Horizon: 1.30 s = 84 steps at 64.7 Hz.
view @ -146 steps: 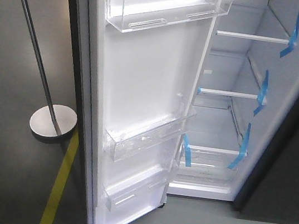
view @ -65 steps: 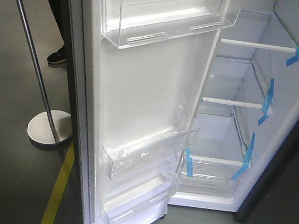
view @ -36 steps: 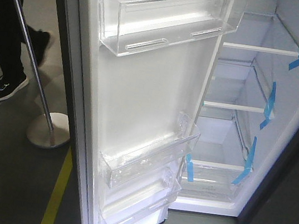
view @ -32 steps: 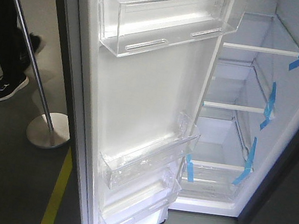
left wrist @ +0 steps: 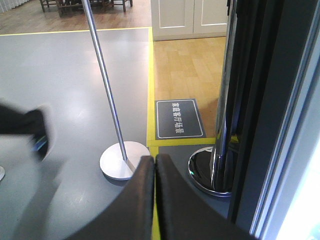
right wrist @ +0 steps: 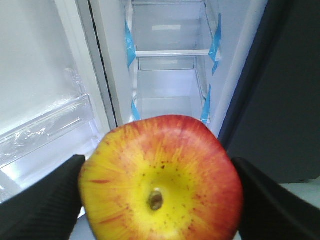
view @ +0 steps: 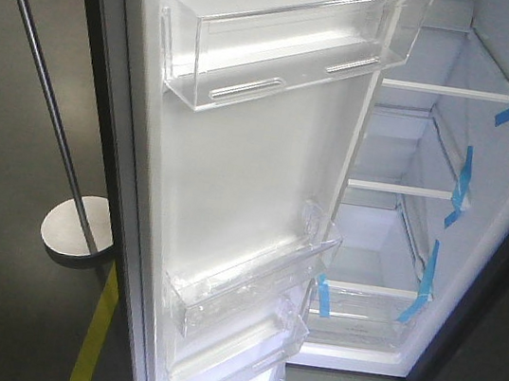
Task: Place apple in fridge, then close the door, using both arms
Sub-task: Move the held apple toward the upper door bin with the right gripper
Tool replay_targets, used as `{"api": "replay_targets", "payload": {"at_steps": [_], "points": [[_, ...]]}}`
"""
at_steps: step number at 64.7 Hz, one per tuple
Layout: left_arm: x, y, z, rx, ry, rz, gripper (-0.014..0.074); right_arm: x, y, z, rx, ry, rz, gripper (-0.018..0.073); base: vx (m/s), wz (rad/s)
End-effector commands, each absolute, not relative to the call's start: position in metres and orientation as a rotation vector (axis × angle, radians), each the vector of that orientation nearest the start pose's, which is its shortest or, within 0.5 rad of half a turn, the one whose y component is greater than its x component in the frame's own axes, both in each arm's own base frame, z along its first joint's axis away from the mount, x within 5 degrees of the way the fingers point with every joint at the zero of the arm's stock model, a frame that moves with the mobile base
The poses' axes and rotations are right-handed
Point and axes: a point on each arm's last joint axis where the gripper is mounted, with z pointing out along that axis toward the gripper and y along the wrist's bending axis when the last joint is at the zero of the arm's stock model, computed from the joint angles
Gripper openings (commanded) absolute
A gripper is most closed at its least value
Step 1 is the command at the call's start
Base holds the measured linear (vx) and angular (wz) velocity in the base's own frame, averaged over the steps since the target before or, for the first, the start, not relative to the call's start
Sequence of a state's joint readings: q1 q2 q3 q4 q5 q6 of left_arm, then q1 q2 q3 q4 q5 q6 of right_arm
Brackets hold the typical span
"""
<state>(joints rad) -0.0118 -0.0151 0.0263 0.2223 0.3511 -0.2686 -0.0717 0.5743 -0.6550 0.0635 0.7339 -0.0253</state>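
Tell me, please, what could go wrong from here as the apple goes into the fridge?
1. The right gripper holds the apple only by its sides; the fruit might slip on the way to a shelf.
2. The clear bin on the door juts toward the opening, so reaching in could clip it.
3. A blurred shoe shows near the shut left gripper and the post; someone may be in the door's way.

door (view: 257,172) left of fridge (view: 391,240), stanchion (view: 76,231) left of door, apple (right wrist: 160,180) before fridge
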Motion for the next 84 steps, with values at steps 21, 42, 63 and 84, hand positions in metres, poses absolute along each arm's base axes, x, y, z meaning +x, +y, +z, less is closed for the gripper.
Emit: {"api": "replay_targets", "payload": {"at_steps": [21, 42, 63, 84], "points": [[0.0543, 0.0049, 0.1747, -0.081, 1.775, 0.006, -0.0005, 0.1071, -0.0047, 0.3389, 0.076, 2.027, 0.005, 0.0132, 0.04, 0.0], [0.0543, 0.0049, 0.1747, -0.081, 1.775, 0.006, -0.0005, 0.1071, -0.0047, 0.3389, 0.076, 2.027, 0.005, 0.0132, 0.04, 0.0], [0.0543, 0.0049, 0.1747, -0.081, 1.775, 0.006, -0.0005, 0.1071, -0.0047, 0.3389, 0.076, 2.027, 0.005, 0.0132, 0.02, -0.01], [0.0543, 0.0049, 0.1747, -0.081, 1.775, 0.006, -0.0005, 0.1071, -0.0047, 0.3389, 0.076, 2.027, 0.005, 0.0132, 0.0, 0.0]]}}
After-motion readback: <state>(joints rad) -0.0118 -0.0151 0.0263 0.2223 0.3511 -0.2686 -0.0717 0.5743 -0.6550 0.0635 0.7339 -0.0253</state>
